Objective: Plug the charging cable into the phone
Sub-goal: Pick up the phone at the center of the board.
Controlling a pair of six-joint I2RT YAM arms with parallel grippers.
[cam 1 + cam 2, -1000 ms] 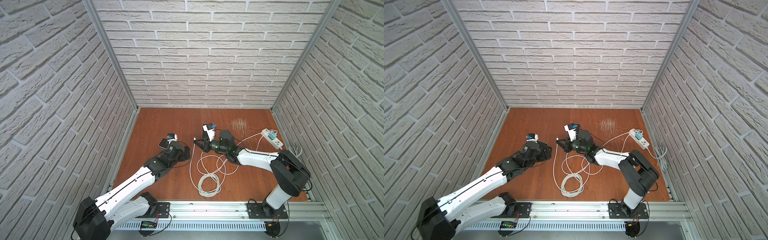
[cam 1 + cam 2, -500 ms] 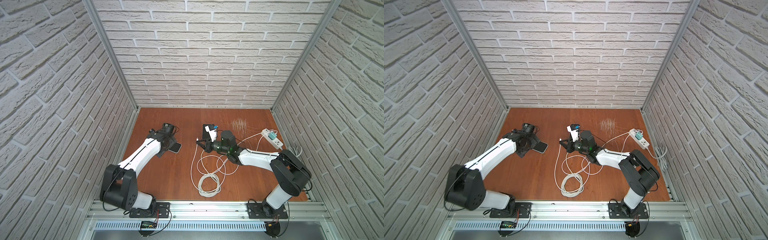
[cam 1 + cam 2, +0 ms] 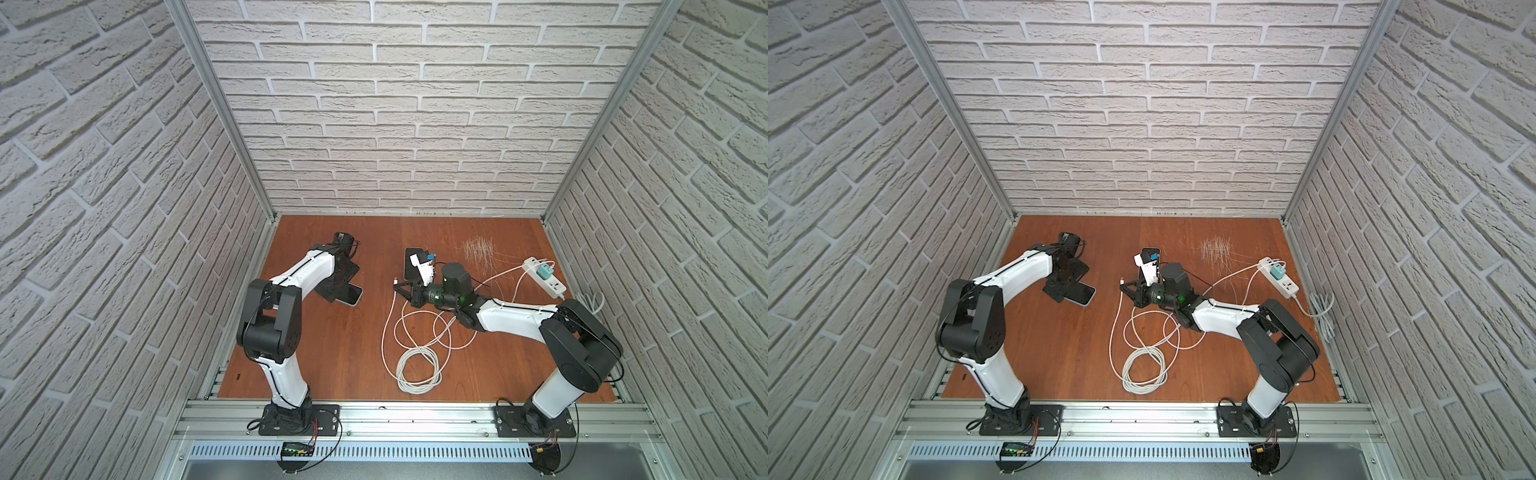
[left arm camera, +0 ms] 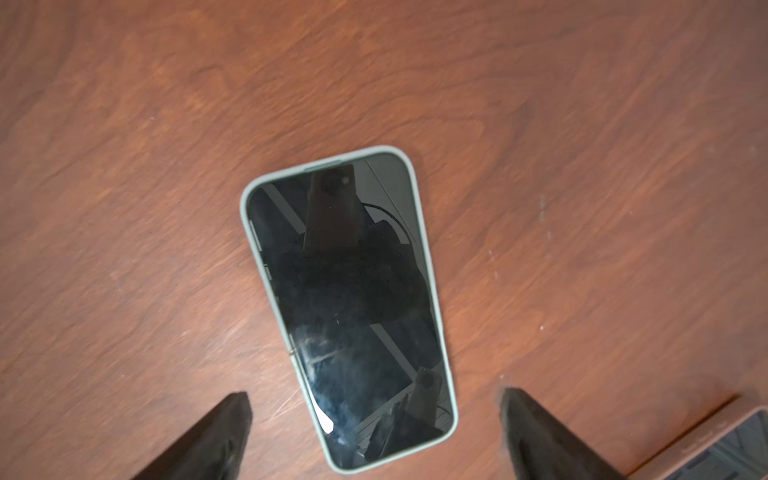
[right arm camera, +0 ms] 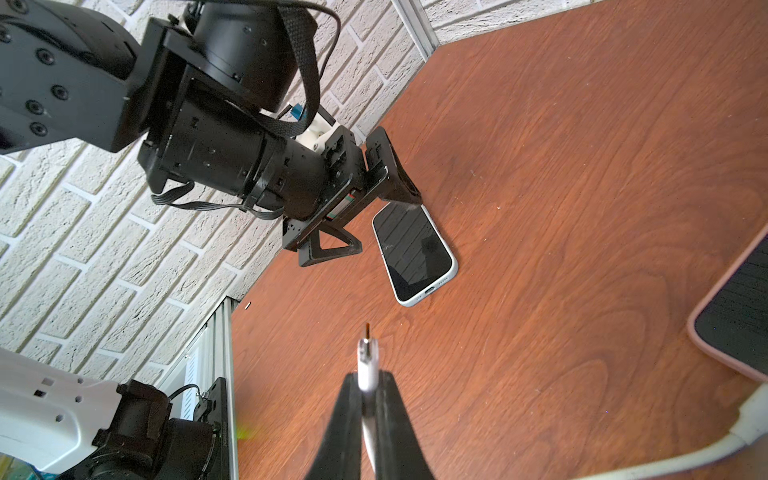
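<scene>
The phone [image 4: 349,307], dark-screened in a pale green case, lies face up on the wooden table, left of centre in both top views [image 3: 352,296] [image 3: 1083,296]. My left gripper [image 4: 374,397] hangs over it, open; its fingers [image 4: 232,428] straddle one end with gaps on both sides. It also shows in the right wrist view [image 5: 374,216]. My right gripper [image 5: 369,376] [image 3: 401,286] is shut on the white charging cable's plug [image 5: 368,353]. The plug's tip points toward the phone's port end [image 5: 428,291], a short way off. The cable's coil [image 3: 417,365] lies near the front.
A second phone in a pink case [image 5: 735,307] [image 3: 409,266] lies just behind the right wrist. A white power strip [image 3: 544,278] with a teal charger sits at the right wall. The brick wall stands close on the left.
The left arm has gone from a low, stretched pose to a raised elbow, its open gripper staying over the phone. The right gripper has stayed put with the plug.
</scene>
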